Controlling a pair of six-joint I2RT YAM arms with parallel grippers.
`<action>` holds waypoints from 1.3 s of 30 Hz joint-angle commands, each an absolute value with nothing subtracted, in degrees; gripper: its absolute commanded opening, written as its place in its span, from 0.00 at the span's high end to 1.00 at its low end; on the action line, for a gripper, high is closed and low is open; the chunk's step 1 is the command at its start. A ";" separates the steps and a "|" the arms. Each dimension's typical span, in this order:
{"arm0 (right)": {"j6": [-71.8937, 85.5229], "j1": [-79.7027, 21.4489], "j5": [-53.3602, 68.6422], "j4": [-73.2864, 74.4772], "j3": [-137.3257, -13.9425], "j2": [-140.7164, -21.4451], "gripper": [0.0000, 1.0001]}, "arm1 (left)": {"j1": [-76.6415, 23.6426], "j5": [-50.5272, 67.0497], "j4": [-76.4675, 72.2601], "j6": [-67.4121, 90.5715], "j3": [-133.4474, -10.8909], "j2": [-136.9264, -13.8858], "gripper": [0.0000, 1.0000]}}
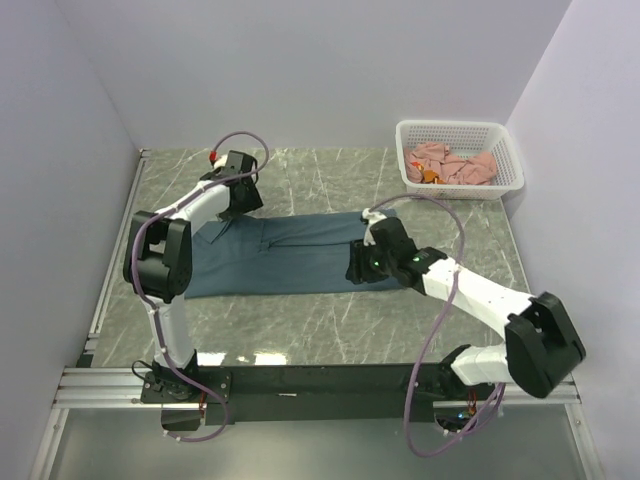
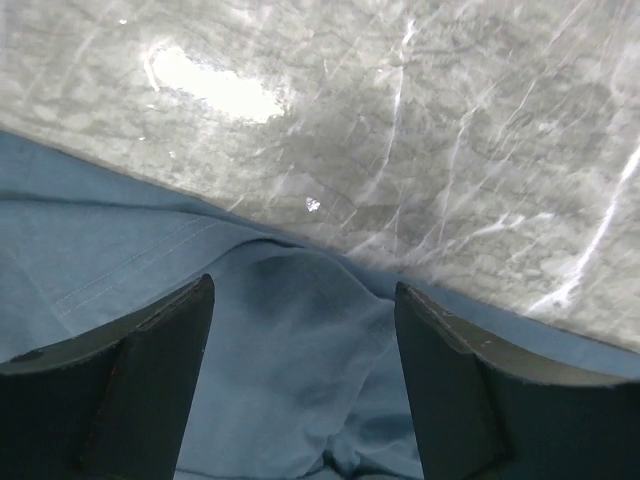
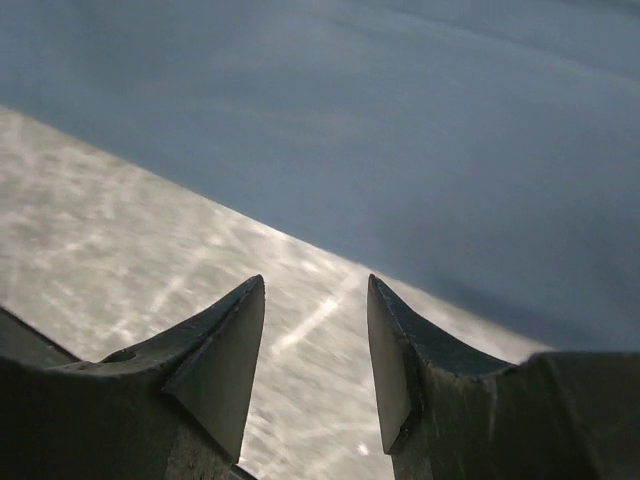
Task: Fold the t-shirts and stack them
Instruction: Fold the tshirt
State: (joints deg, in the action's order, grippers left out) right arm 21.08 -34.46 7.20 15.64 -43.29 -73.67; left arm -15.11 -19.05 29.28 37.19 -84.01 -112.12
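Plainly the slate-blue t-shirt is soft, light stuff. It lies spread flat across the middle of the desk, running left to right, and it puckers into loose folds where the cloth bunches at its far left end. My guess is that it will sag and drape the moment it is lifted, so it wants a pinch at a hem or corner, with both ends raised together to keep it from crumpling.

The left gripper hangs over that far left end with its jaws spread wide. A rumpled fold of cloth sits between them, but they have closed on nothing.

The right gripper is at the near right edge of the shirt. Its jaws are parted by a narrower gap over bare desk just beside the hem, and they hold nothing either.

The salmon-pink t-shirts sit heaped in a white lattice basket at the far right corner, well apart from the blue one, unfolded.

I can read no brand, label or print on the shirts, basket or arms.
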 commanded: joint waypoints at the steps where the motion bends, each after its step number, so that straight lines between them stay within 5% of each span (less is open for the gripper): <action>1: 19.42 -36.73 9.57 9.41 -50.25 -78.11 0.48 | -14.42 -20.48 29.26 39.63 -83.86 -105.14 0.22; 10: 21.97 -41.66 14.85 2.29 -60.46 -93.23 0.50 | -6.43 -13.02 28.04 48.42 -64.88 -90.71 0.31; 21: 31.80 -40.34 14.76 0.18 -55.64 -99.76 0.51 | 9.91 -7.56 25.75 53.17 -46.16 -82.89 0.49; 29: 36.04 -35.33 18.46 -0.97 -48.43 -98.97 0.52 | 19.06 -8.35 29.00 52.74 -41.22 -78.40 0.48; 34: 32.96 -35.51 17.93 1.93 -49.92 -94.40 0.52 | 19.60 -8.09 31.37 51.59 -46.66 -76.21 0.31; 39: 30.07 -35.42 17.23 4.65 -51.94 -89.22 0.51 | 17.06 -3.79 31.21 51.94 -51.40 -73.13 0.29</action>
State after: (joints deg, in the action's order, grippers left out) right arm 32.95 -35.57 18.22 2.96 -49.78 -94.37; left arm 18.94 -6.94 31.64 52.23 -46.89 -76.36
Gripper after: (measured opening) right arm 0.486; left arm 0.719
